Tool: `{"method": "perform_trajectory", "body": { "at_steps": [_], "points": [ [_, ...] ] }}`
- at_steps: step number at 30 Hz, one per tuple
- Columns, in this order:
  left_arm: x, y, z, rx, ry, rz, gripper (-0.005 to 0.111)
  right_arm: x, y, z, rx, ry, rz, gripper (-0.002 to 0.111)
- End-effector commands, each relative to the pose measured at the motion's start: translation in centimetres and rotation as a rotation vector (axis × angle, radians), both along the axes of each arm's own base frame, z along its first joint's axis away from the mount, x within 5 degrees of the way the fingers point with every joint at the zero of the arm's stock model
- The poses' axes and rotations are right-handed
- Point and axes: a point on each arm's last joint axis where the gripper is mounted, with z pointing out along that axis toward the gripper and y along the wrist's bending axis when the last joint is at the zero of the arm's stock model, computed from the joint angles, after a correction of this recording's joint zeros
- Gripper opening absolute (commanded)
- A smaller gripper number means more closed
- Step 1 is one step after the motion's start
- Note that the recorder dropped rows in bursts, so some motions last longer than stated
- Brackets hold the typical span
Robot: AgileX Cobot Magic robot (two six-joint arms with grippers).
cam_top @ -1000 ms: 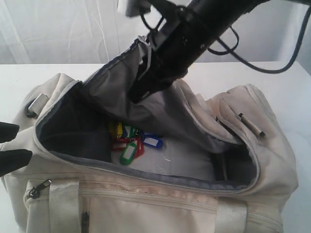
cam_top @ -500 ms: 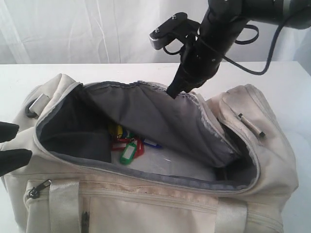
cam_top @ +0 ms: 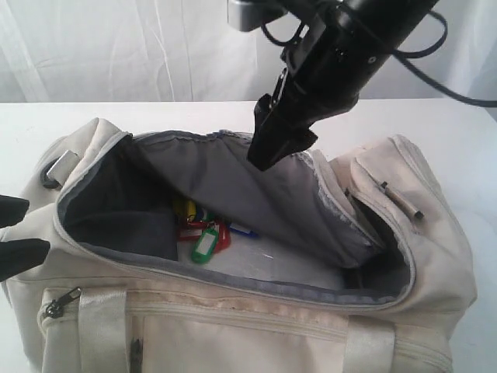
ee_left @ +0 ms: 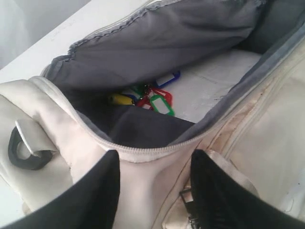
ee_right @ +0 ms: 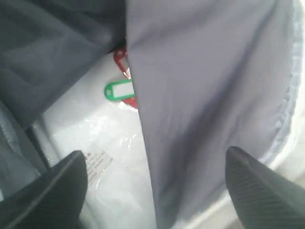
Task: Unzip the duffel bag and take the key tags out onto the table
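Observation:
The cream-white duffel bag [cam_top: 233,326] lies unzipped on the white table [cam_top: 23,132], its grey lining flap [cam_top: 256,194] sagging over the far side of the opening. The key tags [cam_top: 203,230] rest on the bag's floor, with green, red, yellow and blue showing; they are also seen in the left wrist view [ee_left: 151,98] and partly behind the flap in the right wrist view [ee_right: 121,90]. My right gripper [cam_top: 270,155] hangs open just above the flap's far edge, holding nothing [ee_right: 157,191]. My left gripper [cam_top: 15,233] is open at the bag's left end, its fingers either side of the zip end [ee_left: 155,157].
A clear plastic packet with a label [ee_right: 90,157] covers the bag floor under the tags. A black D-ring [ee_left: 21,152] sits on the bag's left end, and a zip pull [cam_top: 60,303] on the front pocket. A white curtain [cam_top: 116,47] hangs behind the table.
My right gripper let go of the raised flap, which dropped back over the opening. It then shifted slightly left and closer above the opening. The left gripper stayed put.

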Motion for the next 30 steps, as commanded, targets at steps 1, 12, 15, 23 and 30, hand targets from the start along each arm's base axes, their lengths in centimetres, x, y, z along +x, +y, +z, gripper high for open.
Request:
{"method": "perform_trajectory", "body": {
  "at_steps": [1,12,15,23,30],
  "points": [
    [-0.2,0.0,0.0,-0.017,0.006,0.002,0.051,-0.8,-1.9,1.9,-0.051,-0.081,-0.102,0.075],
    [-0.2,0.0,0.0,-0.017,0.006,0.002,0.051,-1.3,-2.6,-2.5,-0.154,0.067,-0.198,0.074],
    [-0.2,0.0,0.0,-0.017,0.006,0.001,0.051,-1.1,-2.5,-4.0,-0.19,0.107,-0.214,0.072],
    [-0.2,0.0,0.0,-0.017,0.006,0.001,0.051,-0.3,-2.0,-6.5,-0.251,0.153,-0.211,0.04],
    [-0.2,0.0,0.0,-0.015,0.005,0.002,0.051,0.5,-1.8,-4.8,-0.177,0.034,-0.23,0.0]
  ]
}}
